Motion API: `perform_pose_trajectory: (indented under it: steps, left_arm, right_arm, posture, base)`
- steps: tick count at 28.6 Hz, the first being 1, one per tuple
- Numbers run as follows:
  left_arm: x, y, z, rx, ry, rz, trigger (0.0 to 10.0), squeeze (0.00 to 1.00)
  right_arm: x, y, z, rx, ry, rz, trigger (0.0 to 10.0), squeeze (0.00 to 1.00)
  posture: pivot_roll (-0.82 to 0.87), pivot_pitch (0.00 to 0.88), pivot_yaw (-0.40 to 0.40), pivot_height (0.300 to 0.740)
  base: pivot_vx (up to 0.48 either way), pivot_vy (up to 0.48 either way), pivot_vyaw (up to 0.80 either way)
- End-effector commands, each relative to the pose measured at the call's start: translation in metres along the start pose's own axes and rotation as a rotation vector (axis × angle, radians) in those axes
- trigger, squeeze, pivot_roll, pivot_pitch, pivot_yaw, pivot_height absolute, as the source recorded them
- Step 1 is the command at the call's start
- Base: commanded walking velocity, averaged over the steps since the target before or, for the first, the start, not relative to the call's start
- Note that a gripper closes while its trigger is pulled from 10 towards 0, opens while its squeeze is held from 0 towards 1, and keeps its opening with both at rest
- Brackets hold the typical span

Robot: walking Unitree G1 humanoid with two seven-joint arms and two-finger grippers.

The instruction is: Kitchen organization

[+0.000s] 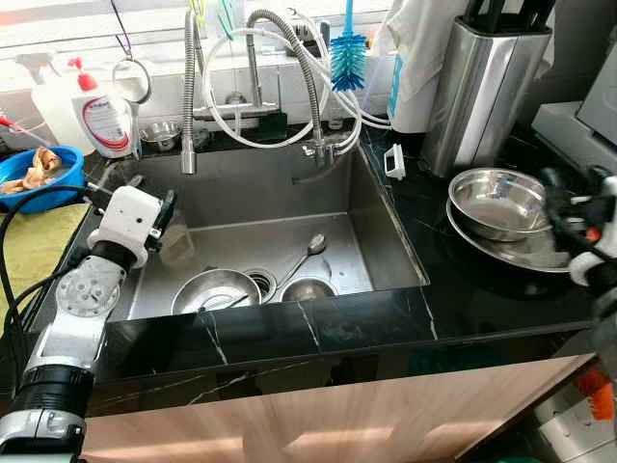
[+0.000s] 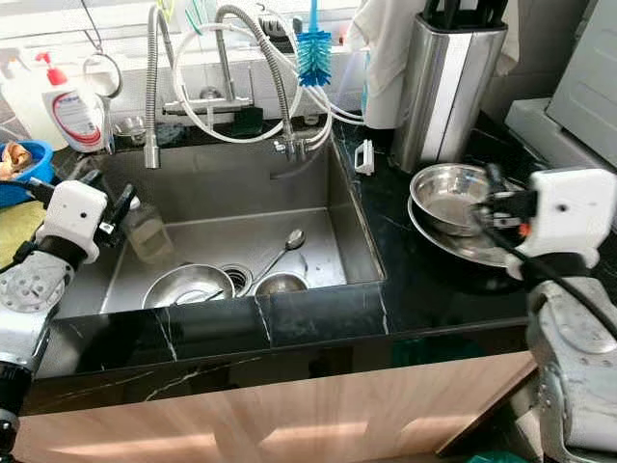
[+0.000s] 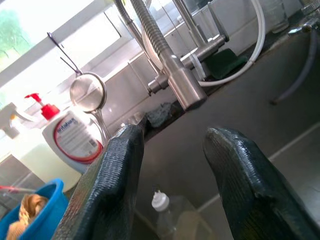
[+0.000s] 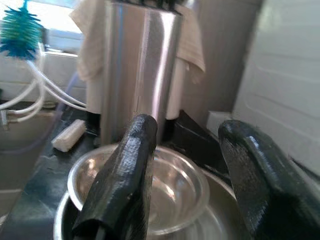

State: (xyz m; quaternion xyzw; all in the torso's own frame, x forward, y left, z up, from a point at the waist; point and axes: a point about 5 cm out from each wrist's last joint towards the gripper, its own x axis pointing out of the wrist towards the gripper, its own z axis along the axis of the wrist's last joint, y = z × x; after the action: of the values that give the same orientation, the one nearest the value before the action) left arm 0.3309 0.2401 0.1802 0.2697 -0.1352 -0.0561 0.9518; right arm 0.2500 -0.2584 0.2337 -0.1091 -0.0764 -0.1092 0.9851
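Two steel bowls (image 2: 453, 198) sit nested on the black counter (image 2: 424, 280) at the right of the frame, just right of the sink (image 2: 337, 231), and my right gripper (image 4: 182, 185) hangs right over them with its fingers spread wide, holding nothing. I'd guess these are the next thing to sort out. They look light and stiff but slick, so I'd pinch the top bowl's rim rather than go for the smooth curved wall, and expect it to slide or ring against the one under it. Over on the left, my left gripper (image 3: 177, 175) is poised above the left edge of the sink, also spread apart and empty, with a clear plastic bottle (image 3: 167, 220) with a white cap leaning against the sink wall just below it. That one should be light and squashy. Down in the basin there's another steel bowl (image 1: 214, 289), a ladle (image 1: 307, 253) and a small cup (image 1: 308, 288) near the drain. As for writing, the white soap bottle (image 1: 101, 114) with the red pump, upper left, has a red-ringed label, but I can't read it.
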Motion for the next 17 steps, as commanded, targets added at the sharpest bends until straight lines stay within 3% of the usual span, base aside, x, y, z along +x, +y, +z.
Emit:
perform_pose_trajectory:
  steps: [1,6,8,9,10,11,17]
  left_arm:
    - [-0.007,-0.006,-0.005,-0.071,0.023,0.011,10.0,0.0]
    - [-0.012,-0.01,-0.011,-0.165,0.059,0.028,10.0,0.0]
    - [-0.014,-0.012,-0.014,-0.256,0.084,0.05,10.0,0.0]
    - [-0.014,-0.012,-0.014,-0.256,0.084,0.05,10.0,0.0]
    - [-0.015,-0.014,-0.016,-0.339,0.106,0.076,10.0,0.0]
    - [-0.016,-0.014,-0.016,-0.364,0.112,0.085,10.0,0.0]
    - [-0.013,-0.011,-0.016,-0.405,0.116,0.108,10.0,0.0]
  right_arm:
    - [-0.004,-0.011,-0.002,0.012,0.027,-0.092,10.0,0.0]
    - [-0.01,-0.024,-0.011,0.002,0.056,-0.173,10.0,0.0]
    - [-0.014,-0.029,-0.017,0.02,0.075,-0.225,10.0,0.0]
    - [-0.014,-0.029,-0.017,0.02,0.075,-0.225,10.0,0.0]
    - [-0.019,-0.034,-0.024,0.046,0.106,-0.277,10.0,0.0]
    - [-0.02,-0.035,-0.027,0.052,0.121,-0.293,10.0,0.0]
    - [-0.026,-0.039,-0.04,0.138,0.175,-0.339,10.0,0.0]
  posture:
    - [-0.09,0.0,0.058,0.74]
    - [-0.09,0.0,0.054,0.74]
    - [-0.09,0.0,0.057,0.74]
    - [-0.09,0.0,0.057,0.74]
    - [-0.09,0.0,0.057,0.74]
    - [-0.09,0.0,0.057,0.74]
    - [-0.09,0.0,0.057,0.74]
  base:
    - [0.0,0.0,0.0]
    - [0.0,0.0,0.0]
    - [0.0,0.0,0.0]
    - [0.0,0.0,0.0]
    - [0.0,0.0,0.0]
    - [0.0,0.0,0.0]
    - [0.0,0.0,0.0]
